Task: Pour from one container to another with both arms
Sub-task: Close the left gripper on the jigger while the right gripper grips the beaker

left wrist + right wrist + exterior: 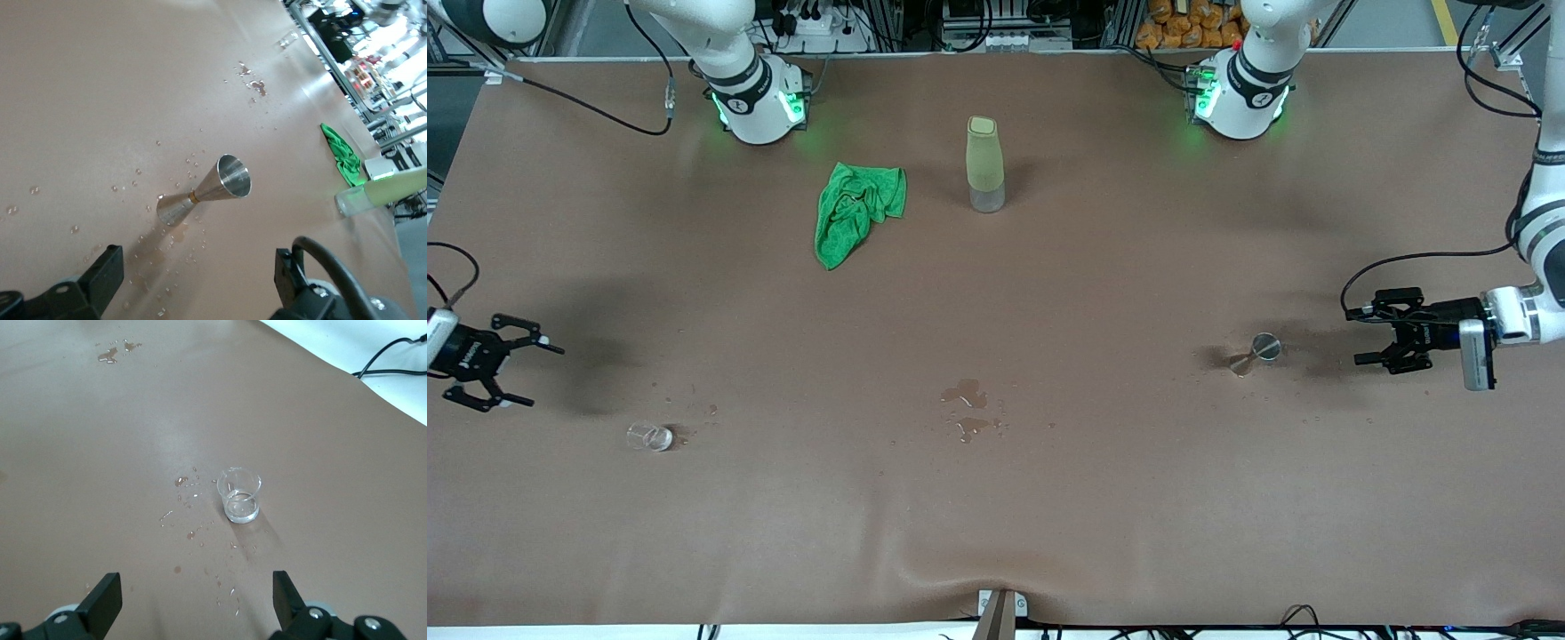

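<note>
Glass (239, 495) faint | left tool (1383, 338) agape | right tool (516, 369) agape, arm cropped

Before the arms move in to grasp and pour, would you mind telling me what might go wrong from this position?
1. The metal jigger stands on a narrow base among droplets; a push from the open left gripper might tip it.
2. The small clear glass is hard to see and looks light, so the open right gripper may nudge it away.
3. The spilled puddle shows the brown table cover is already wet.
</note>
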`<action>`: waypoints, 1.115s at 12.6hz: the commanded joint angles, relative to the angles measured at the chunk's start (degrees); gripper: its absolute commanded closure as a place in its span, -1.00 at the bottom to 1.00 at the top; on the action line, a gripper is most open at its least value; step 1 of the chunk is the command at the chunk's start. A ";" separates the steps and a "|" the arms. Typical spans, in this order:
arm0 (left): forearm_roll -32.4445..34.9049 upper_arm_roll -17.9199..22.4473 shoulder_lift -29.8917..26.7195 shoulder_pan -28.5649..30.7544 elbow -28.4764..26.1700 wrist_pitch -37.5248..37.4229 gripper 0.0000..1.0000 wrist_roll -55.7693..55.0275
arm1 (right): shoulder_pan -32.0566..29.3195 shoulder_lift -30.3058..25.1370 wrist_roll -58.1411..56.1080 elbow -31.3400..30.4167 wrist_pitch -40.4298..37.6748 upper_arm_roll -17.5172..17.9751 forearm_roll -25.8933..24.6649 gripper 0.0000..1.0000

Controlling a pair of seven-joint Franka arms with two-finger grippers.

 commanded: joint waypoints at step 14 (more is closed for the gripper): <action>-12.85 -1.18 11.69 -0.05 0.04 -0.58 -0.80 48.09 | 0.01 16.81 -22.27 3.97 -0.45 3.90 26.18 -1.00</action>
